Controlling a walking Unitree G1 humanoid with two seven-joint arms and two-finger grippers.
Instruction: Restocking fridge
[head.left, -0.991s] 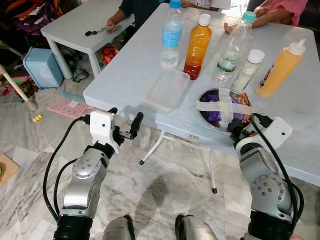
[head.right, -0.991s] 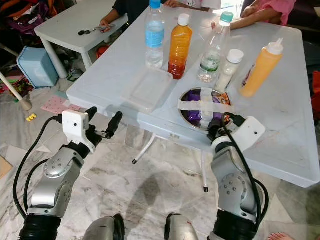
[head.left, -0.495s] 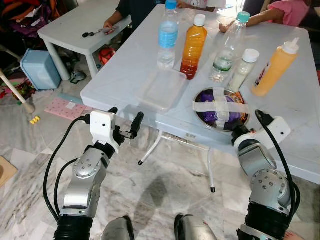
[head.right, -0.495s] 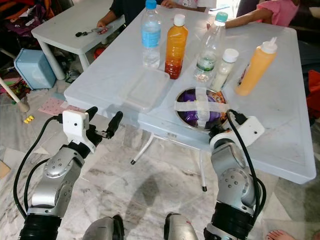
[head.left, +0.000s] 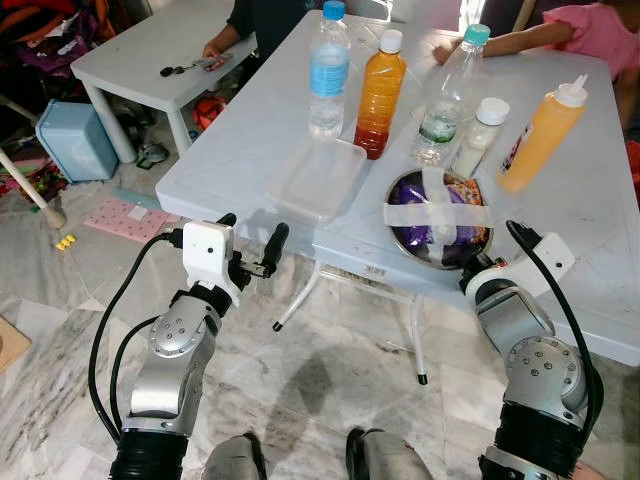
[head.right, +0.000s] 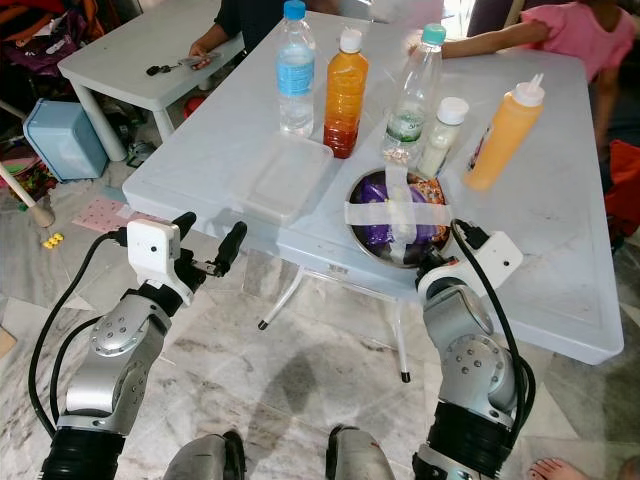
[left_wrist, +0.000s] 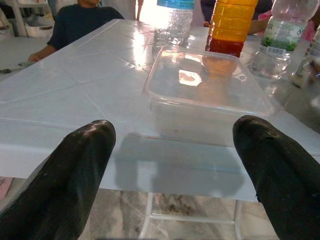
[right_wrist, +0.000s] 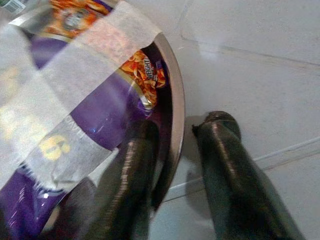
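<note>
Right gripper (right_wrist: 172, 165): at the near rim of the metal bowl (head.left: 400, 235), one finger inside and one outside the wall; jaws straddle the rim, closing on it, though whether they already pinch is hard to tell.
Left gripper (head.left: 250, 255): held just off the near edge of the surface (head.left: 240, 150), jaws spread wide and released, facing the clear plastic container (left_wrist: 207, 92).
Metal bowl: near the front edge of the surface, upright, mouth up, round so no long axis; purple snack packets inside, taped over with a cross of white strips.
Clear plastic container: beside the bowl, flat, empty-looking, long axis running away from the robot.
Bottles behind: water bottle (head.left: 327, 70), orange drink bottle (head.left: 380, 95), clear green-capped bottle (head.left: 445, 100), small white bottle (head.left: 478, 140), squeeze bottle (head.left: 540, 135), all standing, caps up, the squeeze bottle leaning slightly.
Far side: a person's arms at the back edge.
Progress: early by my reading; everything is on the surface, no fridge in sight, first pick only starting.
</note>
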